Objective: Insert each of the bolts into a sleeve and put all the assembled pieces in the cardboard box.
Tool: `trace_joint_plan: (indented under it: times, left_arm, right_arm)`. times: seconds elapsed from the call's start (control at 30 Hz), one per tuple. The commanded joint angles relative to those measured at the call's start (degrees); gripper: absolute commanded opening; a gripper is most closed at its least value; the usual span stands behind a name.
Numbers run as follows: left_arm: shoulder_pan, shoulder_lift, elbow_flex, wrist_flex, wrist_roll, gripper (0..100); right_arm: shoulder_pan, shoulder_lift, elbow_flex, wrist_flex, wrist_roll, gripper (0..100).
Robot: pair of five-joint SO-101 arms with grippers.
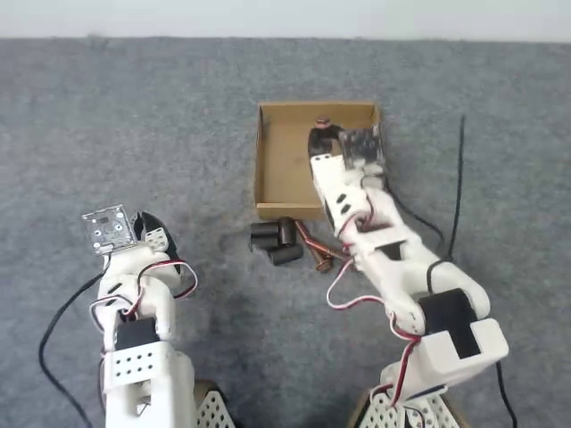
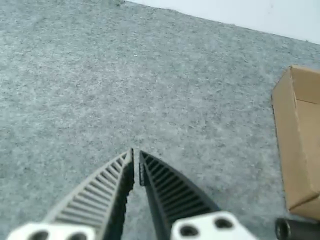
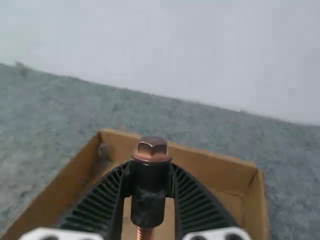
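My right gripper [image 3: 149, 182] is shut on an assembled piece [image 3: 148, 192], a copper bolt inside a black sleeve, held upright over the cardboard box [image 3: 235, 170]. From above, that gripper [image 1: 323, 134] hangs over the back of the box [image 1: 272, 160]. Three black sleeves [image 1: 275, 239] and loose copper bolts [image 1: 314, 245] lie on the carpet just in front of the box. My left gripper [image 2: 136, 167] is shut with nothing in it, low over bare carpet left of the box [image 2: 300, 135]; one sleeve end [image 2: 295, 229] shows nearby. Seen from overhead, the left gripper [image 1: 147, 227] rests at the left.
Grey carpet [image 1: 134, 116] covers the whole table. A black cable [image 1: 459, 187] runs along the right side of the right arm. A pale wall lies behind the far edge.
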Motion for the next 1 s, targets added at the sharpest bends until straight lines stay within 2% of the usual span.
trace_joint_plan:
  times: [0.0, 0.37, 0.73, 0.97]
  left_arm:
    - [-0.26, -1.32, -0.66, 0.09, -0.62, 1]
    - [-0.26, -1.32, -0.66, 0.09, -0.62, 1]
    - [-0.26, -1.32, -0.66, 0.18, -0.62, 1]
    - [-0.26, -1.32, -0.66, 0.09, -0.62, 1]
  right_arm:
    - [2.68, -0.48, -9.85, 10.33, 1.14, 0.6]
    - [4.00, -0.31, -26.55, 40.75, 1.14, 0.6]
    - [7.16, 14.29, -51.16, 62.29, 1.14, 0.6]
    - [9.19, 25.54, -65.67, 71.08, 1.14, 0.6]
